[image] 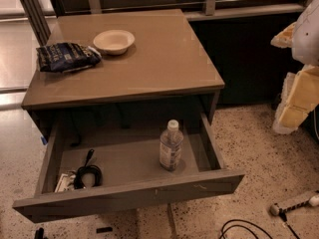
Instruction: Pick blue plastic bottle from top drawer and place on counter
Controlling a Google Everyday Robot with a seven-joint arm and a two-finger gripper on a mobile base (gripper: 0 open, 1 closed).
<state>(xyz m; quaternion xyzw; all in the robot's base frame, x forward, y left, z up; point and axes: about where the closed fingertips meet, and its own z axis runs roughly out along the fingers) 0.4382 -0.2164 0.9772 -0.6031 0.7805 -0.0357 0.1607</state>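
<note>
Wide grey top drawer [129,156] holds the small clear blue plastic bottle [171,148], probably light and slippery; I would grip mid-body. Claw [298,96] at right; it is open.

**No legible text in my feed**

I am finding nothing I can read. The blue plastic bottle [171,146], standing in the right part of the top drawer [124,198], is showing a pale label with bluish print, but I am making out no word on it. The dark blue snack bag [67,57], lying far left on the counter [164,63], is carrying pale markings, equally unreadable. The gripper [295,102] is hanging at the right edge, showing me no lettering.
</note>
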